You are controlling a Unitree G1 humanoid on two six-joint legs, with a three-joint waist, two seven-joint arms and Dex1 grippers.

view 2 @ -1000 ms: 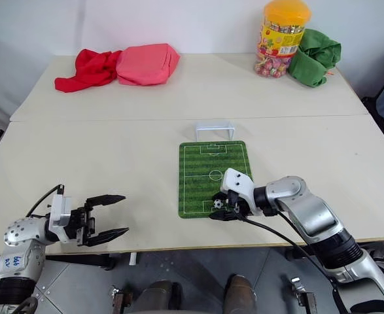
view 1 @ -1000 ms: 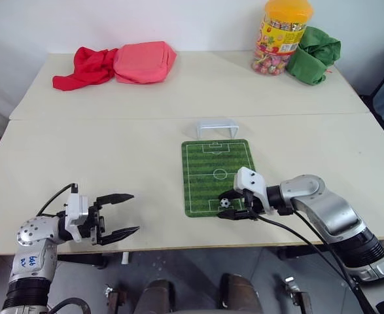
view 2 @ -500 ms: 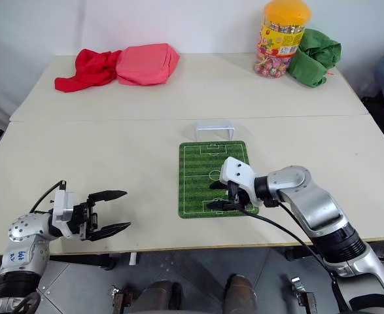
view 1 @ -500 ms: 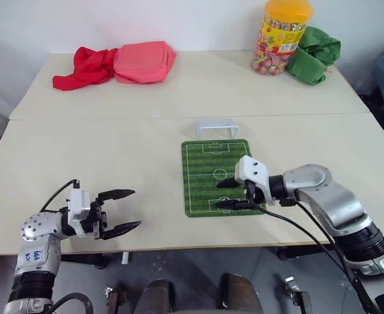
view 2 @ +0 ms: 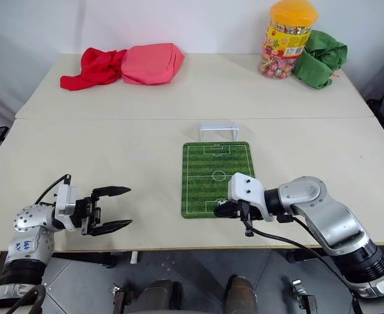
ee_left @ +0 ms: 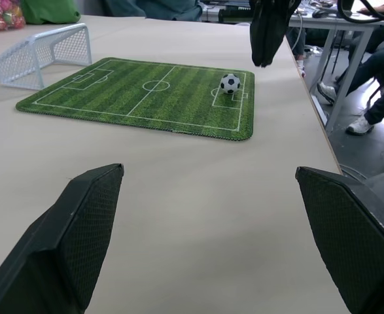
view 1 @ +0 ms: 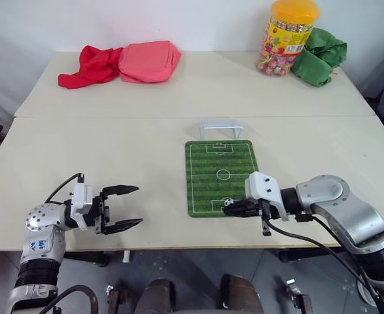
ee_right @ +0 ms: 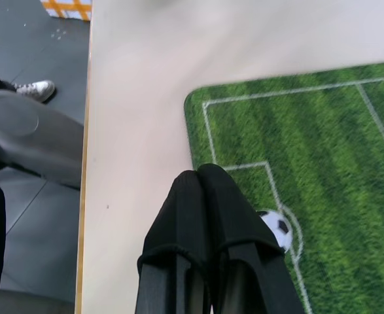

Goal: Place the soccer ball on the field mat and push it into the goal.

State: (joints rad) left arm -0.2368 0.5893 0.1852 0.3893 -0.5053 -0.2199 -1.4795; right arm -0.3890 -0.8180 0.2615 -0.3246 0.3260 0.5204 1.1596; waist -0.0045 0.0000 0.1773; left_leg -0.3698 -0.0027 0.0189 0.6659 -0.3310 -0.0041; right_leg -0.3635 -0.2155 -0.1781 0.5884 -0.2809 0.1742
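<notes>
Right hand [view 1: 228, 208] clenched empty over soccer ball [ee_left: 229, 83] on field mat [view 1: 218, 160], left hand [view 1: 130, 207] spread, no legible writing.

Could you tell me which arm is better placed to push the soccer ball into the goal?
The right. Its shut gripper hovers just by the soccer ball on the field mat's near end, side-on to the goal. The left gripper, open, sits well off the mat.

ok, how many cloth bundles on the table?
3, all along the far edge: a red cloth at the far left, a pink cloth touching its right side, and a green cloth at the far right beside the candy jar. None look hidden.
</notes>
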